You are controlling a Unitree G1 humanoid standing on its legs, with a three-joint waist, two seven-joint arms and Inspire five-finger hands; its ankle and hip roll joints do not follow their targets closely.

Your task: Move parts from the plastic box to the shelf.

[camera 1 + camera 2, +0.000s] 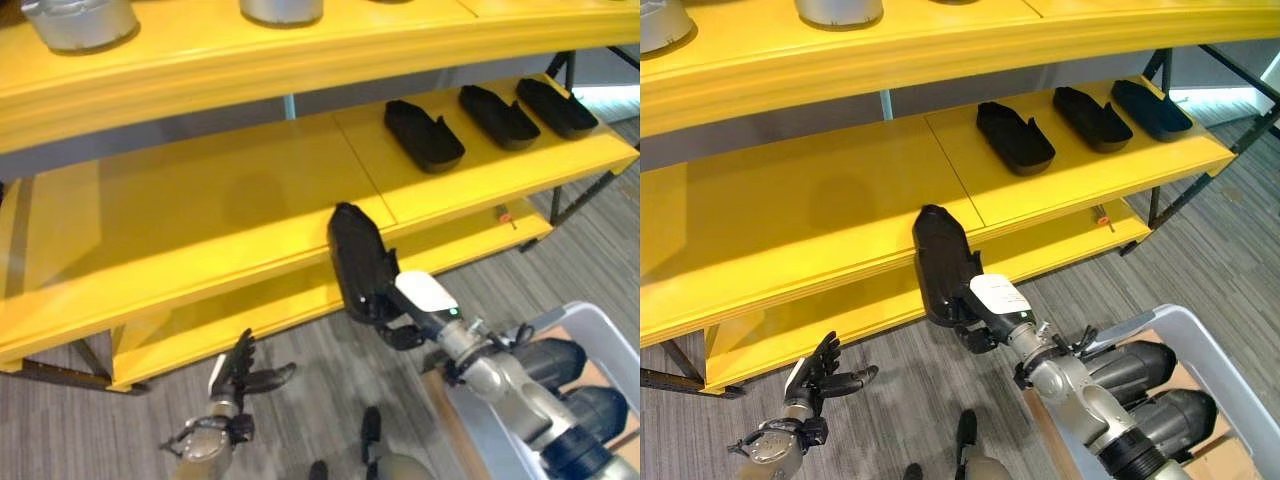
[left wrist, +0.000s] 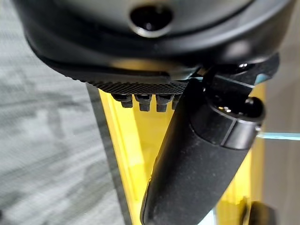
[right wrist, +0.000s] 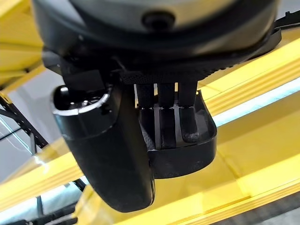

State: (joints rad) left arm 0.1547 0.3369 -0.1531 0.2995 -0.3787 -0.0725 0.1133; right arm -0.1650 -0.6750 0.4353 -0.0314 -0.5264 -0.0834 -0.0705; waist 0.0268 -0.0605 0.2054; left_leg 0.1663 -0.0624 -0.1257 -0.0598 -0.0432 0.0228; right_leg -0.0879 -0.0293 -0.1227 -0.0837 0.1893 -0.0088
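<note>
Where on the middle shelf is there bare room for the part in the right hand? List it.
The right hand holds a black part at the front edge of the middle shelf. Free: the whole stretch of that shelf to the robot's left of the panel seam. Crowded: its right end, where three black parts lie in a row.

I see two metal pots [image 1: 80, 22] [image 1: 282, 10] side by side on the upper shelf, their tops cut off; a small red-tipped thing [image 1: 1101, 215] lies low on the right, too small for me to identify; grey striped carpet [image 1: 300, 370] covers the floor.
</note>
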